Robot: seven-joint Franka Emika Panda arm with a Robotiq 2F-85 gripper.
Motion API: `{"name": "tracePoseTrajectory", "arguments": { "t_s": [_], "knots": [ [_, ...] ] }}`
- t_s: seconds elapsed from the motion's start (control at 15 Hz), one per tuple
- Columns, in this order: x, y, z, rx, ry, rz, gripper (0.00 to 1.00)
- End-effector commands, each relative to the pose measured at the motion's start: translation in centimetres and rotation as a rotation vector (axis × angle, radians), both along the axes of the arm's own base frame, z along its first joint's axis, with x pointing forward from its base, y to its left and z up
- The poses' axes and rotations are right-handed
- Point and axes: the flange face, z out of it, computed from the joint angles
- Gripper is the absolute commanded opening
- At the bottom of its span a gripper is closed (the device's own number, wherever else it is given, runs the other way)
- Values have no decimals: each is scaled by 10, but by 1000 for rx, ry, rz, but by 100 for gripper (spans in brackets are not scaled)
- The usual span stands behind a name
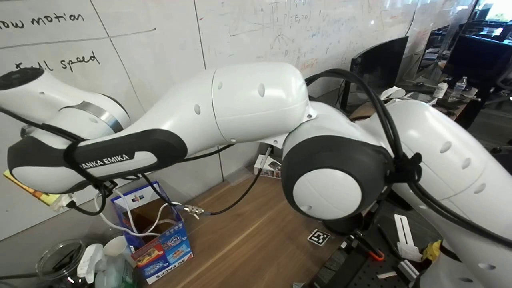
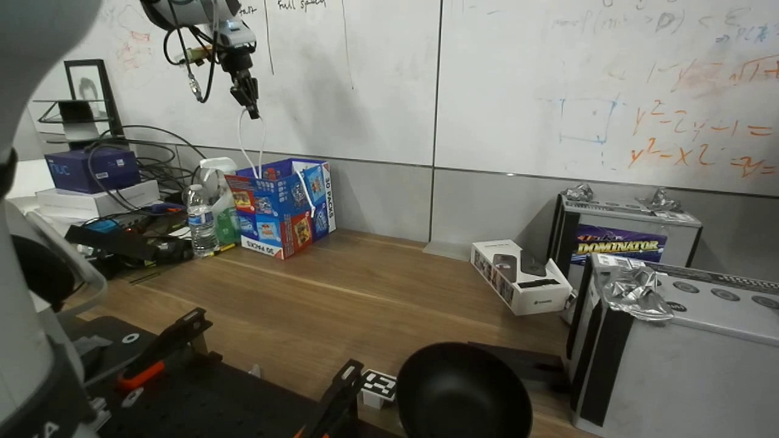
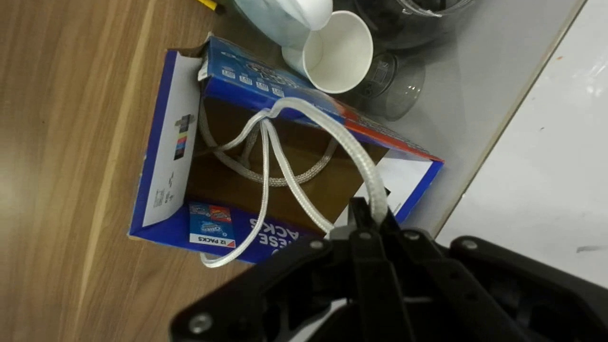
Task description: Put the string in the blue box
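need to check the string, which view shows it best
The wrist view: it looks into the blue box, showing the string close up, from the claw to loops inside. Smaller elsewhere: in an exterior view, strands curve at the box's mouth; in an exterior view, two lengths hang from the claw, walls hiding what's inside.

Robotics laboratory by all appearances, shading into office space beyond the arm, where dark monitors (image 1: 378, 68) stand. Grounds: the white jointed arm (image 1: 256, 100) itself, lettered "EMIKA", poised above a wood-grain worktop (image 1: 240, 236); near its foot, a black plate (image 1: 360, 276) pierced with small holes; on the worktop, a marker (image 1: 319, 237) printed with a square black-and-white code. The whiteboard (image 2: 529, 91) along the wall carries orange algebra (image 2: 694, 126) and a handwritten note (image 2: 302, 4), "full speed". Also observed: tangled cables (image 2: 167, 176) near a "nuc" carton (image 2: 94, 170), plus two grey device cases (image 2: 681, 359).
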Motion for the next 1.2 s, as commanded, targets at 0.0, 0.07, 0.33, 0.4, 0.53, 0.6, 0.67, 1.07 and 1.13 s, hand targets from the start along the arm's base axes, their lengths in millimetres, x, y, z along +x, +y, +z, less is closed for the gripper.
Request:
{"name": "tracePoseTrajectory", "arguments": {
  "t_s": [0.0, 0.07, 0.33, 0.4, 0.53, 0.6, 0.67, 1.07, 1.13],
  "knots": [
    [11, -12, -28, 4, 55, 20, 1],
    [14, -16, -38, -4, 69, 18, 1],
    [21, -27, -69, -28, 109, 22, 1],
    [22, -29, -74, -35, 116, 25, 1],
    [23, -32, -84, -45, 131, 30, 1],
    [24, -33, -90, -52, 137, 32, 1],
    [24, -35, -94, -57, 143, 36, 1],
    [25, -43, -101, -99, 164, 108, 51],
    [25, -43, -96, -114, 159, 138, 60]
  ]
}}
